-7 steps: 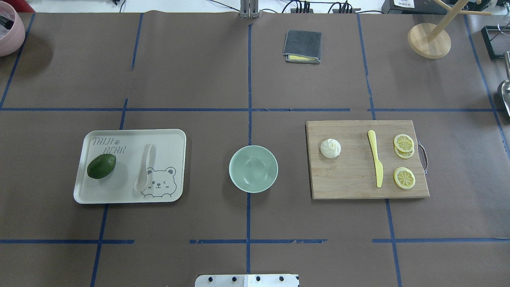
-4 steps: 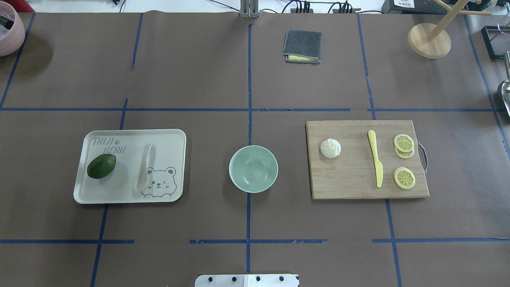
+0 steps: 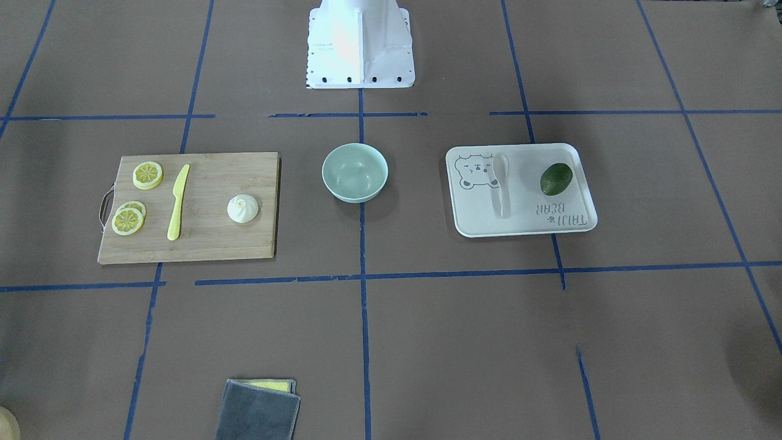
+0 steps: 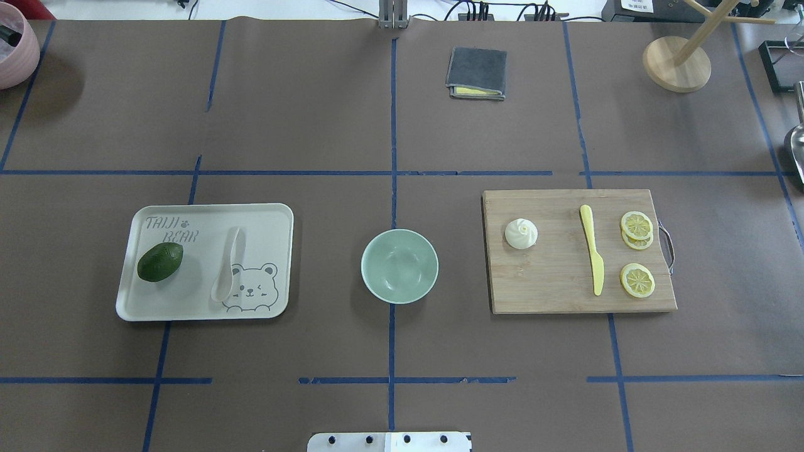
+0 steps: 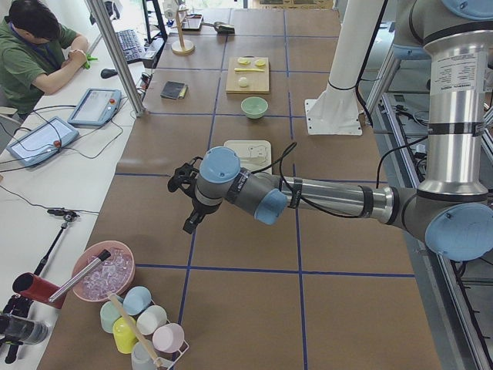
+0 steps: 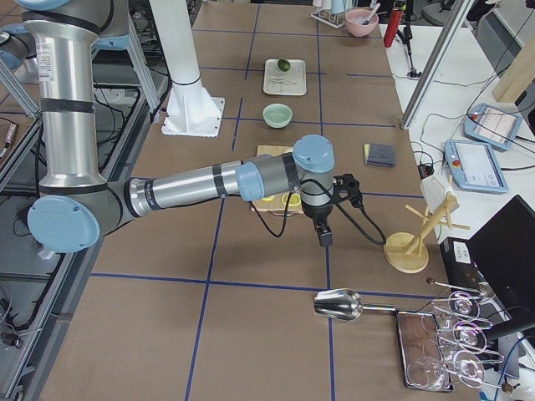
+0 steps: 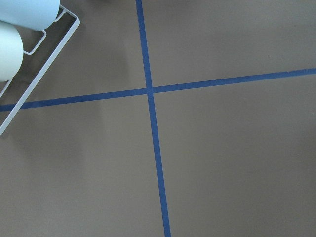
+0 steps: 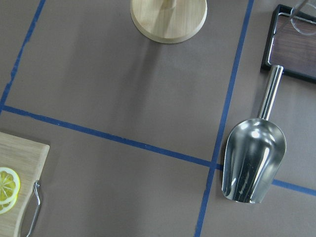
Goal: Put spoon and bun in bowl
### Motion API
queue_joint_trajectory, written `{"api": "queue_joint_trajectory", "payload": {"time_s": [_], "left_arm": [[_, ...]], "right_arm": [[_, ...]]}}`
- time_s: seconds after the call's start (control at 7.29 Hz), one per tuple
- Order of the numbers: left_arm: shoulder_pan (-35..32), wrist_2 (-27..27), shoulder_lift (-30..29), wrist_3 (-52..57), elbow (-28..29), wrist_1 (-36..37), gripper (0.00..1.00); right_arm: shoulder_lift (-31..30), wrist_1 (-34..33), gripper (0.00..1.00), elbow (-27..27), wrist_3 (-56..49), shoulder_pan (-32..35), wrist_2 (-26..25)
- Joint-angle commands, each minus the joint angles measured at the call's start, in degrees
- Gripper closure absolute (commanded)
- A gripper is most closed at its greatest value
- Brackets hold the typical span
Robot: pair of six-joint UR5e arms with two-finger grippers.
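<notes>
The off-white spoon [image 4: 227,263] lies on the beige bear-print tray [image 4: 264,220] at the left, beside an avocado [image 4: 160,262]. The white pleated bun [image 4: 521,233] sits on the left part of the wooden cutting board [image 4: 553,282] at the right. The mint-green bowl [image 4: 399,266] stands empty between them at the centre. My left gripper [image 5: 191,222] hovers off the table's left end, far from the tray; I cannot tell if it is open. My right gripper [image 6: 322,234] hovers beyond the board's right end; I cannot tell its state either.
A yellow knife [image 4: 592,254] and lemon slices [image 4: 637,226] lie on the board. A grey cloth [image 4: 477,73] and a wooden stand [image 4: 676,63] are at the back. A metal scoop [image 8: 253,158] lies far right. A pink bowl [image 4: 12,53] stands far left.
</notes>
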Motion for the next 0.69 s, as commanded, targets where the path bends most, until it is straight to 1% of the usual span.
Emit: {"api": "queue_joint_trajectory", "payload": {"time_s": [0.0, 0.14, 0.27, 0.41, 0.55], "left_arm": [[0.1, -0.4, -0.8, -5.4, 0.7, -12.0, 0.00], [0.7, -0.4, -2.0, -16.5, -0.6, -14.8, 0.00], [3.7, -0.3, -2.1, -24.7, -1.8, -15.2, 0.00], [9.0, 3.3, -2.1, -27.3, -5.8, -15.8, 0.00], [13.4, 6.9, -1.7, -28.3, -8.4, -15.6, 0.00]], "right_arm": [[1.3, 2.0, 0.00, -1.0, 3.3, -0.3, 1.8], [1.3, 2.2, 0.00, -1.1, 3.6, -0.3, 1.9], [1.3, 2.3, 0.00, -1.1, 3.6, -0.3, 1.9], [1.3, 2.3, 0.00, -1.2, 3.6, -0.3, 1.9], [1.3, 2.3, 0.00, -1.0, 3.6, -0.3, 1.9]]}}
